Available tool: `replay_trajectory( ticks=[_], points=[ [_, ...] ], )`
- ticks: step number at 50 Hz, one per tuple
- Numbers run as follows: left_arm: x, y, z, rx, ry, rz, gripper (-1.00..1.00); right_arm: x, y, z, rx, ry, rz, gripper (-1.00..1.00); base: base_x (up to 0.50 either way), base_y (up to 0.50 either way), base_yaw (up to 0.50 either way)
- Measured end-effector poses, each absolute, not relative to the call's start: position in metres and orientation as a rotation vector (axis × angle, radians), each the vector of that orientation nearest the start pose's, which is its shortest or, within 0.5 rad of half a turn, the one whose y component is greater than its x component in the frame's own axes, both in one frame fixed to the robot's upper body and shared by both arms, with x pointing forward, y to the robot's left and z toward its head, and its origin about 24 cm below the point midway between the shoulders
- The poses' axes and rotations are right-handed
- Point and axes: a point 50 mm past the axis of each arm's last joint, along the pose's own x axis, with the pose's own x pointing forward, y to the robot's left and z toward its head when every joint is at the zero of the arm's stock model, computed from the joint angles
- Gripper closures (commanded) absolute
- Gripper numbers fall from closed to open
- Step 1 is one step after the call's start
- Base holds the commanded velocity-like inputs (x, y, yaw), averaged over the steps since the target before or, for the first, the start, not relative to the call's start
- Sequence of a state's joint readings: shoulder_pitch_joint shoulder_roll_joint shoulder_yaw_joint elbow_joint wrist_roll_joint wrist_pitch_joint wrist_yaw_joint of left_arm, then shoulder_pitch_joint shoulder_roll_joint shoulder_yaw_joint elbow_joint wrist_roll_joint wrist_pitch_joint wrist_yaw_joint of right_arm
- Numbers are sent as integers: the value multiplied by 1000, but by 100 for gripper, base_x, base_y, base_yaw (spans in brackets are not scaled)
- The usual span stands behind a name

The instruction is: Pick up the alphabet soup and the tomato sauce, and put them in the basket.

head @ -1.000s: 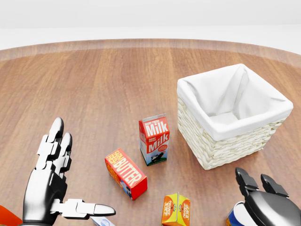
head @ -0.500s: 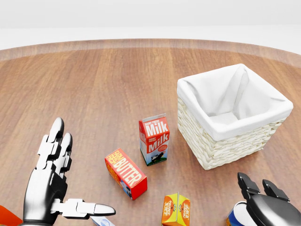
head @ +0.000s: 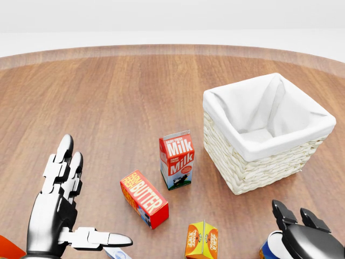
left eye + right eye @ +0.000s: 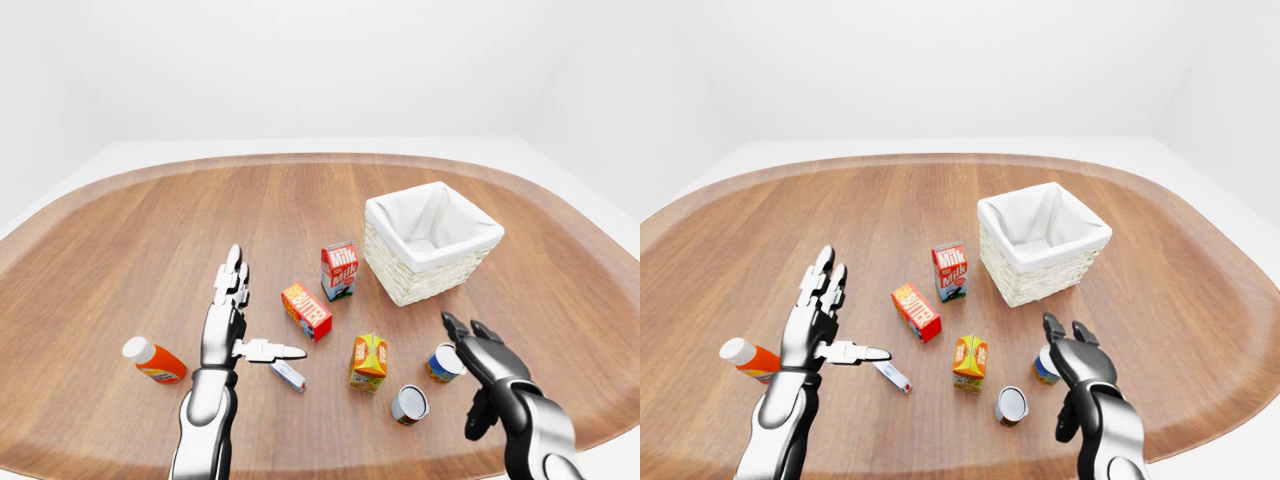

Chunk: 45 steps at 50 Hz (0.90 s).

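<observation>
A blue and orange can, probably the alphabet soup (image 4: 440,363), stands upright at the lower right of the left-eye view. My right hand (image 4: 476,350) hovers open just right of it, fingers spread and not closed round it. A second can with a red label, probably the tomato sauce (image 4: 409,404), stands upright below and left of the first. The white-lined wicker basket (image 4: 402,282) stands above both cans with nothing inside it. My left hand (image 4: 242,318) is open and flat at the left, thumb stretched out to the right, holding nothing.
A milk carton (image 4: 339,270), a butter box (image 4: 307,311) and an orange juice box (image 4: 368,361) stand between my hands. A ketchup bottle (image 4: 153,361) lies at the left, and a small tube (image 4: 288,375) lies under my left thumb. The table's rim (image 4: 600,415) curves close behind my right hand.
In the head view my right hand has sunk slightly toward the bottom edge beside the blue can. The left hand and the objects have not moved.
</observation>
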<state>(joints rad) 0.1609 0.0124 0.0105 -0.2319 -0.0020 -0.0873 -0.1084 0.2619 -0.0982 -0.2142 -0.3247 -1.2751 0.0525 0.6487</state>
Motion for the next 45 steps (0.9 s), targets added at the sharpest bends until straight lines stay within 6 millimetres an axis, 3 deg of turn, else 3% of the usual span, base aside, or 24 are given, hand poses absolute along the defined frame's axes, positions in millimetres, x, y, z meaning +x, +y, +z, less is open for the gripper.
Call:
replay_trajectory(
  ticks=[45],
  points=[
    [221, 158, 68, 29, -163, -57, -100, 200, -229, 19, -1298, 609, 239, -100, 0, 0, 0]
  ],
)
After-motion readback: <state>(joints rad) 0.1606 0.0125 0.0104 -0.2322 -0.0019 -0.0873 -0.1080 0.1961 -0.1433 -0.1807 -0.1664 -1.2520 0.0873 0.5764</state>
